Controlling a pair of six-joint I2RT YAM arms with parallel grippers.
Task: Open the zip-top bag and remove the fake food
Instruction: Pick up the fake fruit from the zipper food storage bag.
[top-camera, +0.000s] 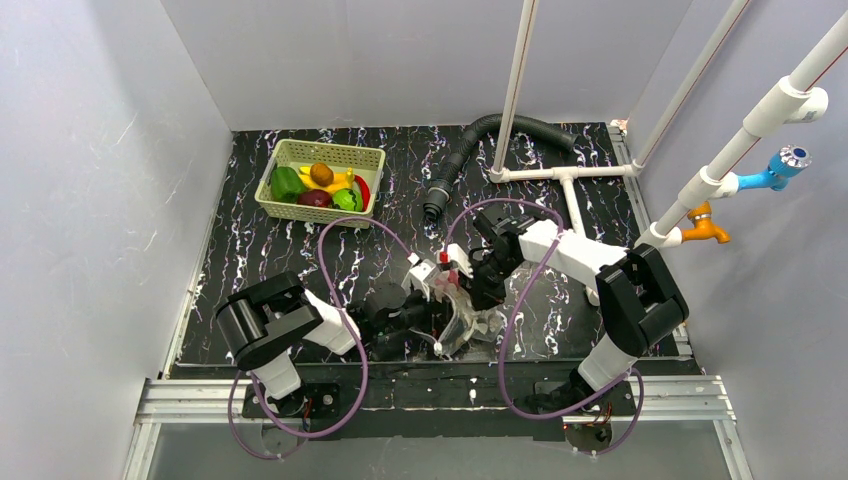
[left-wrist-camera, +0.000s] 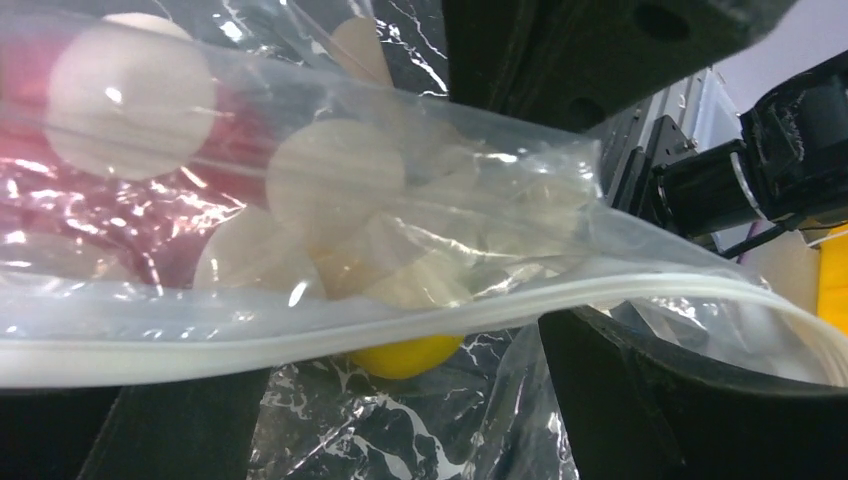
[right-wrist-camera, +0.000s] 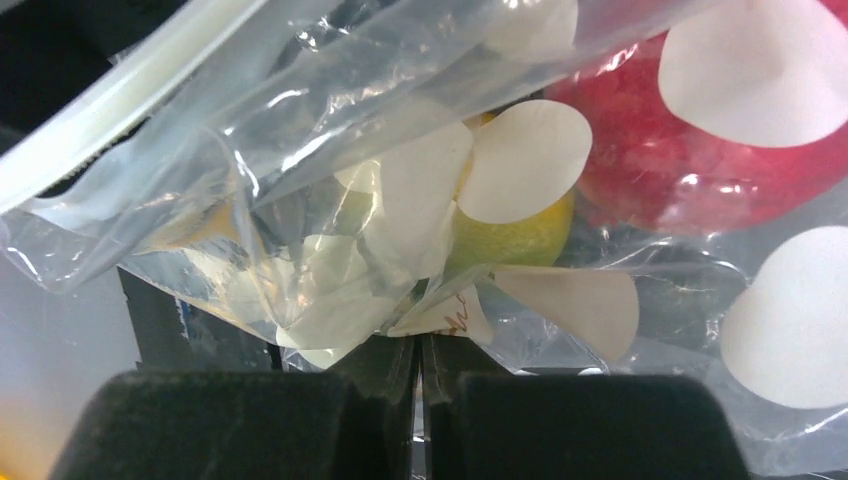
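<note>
One bag (right-wrist-camera: 300, 150) holding one apple (right-wrist-camera: 650, 170) and one yellow fruit (right-wrist-camera: 520, 235) is pinched by the right claw (right-wrist-camera: 420, 400); the left claw (left-wrist-camera: 400, 440) is spread.

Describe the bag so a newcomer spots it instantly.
On the black marbled table, look at the near edge. The zip-top bag is pinched in the right gripper; unlike the green basket farther back, it's crumpled clear plastic with white spots.

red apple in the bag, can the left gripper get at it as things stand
Probably. The red apple sits inside the bag, but the zip strip looks open in front of the left gripper, so it could reach in.
</note>
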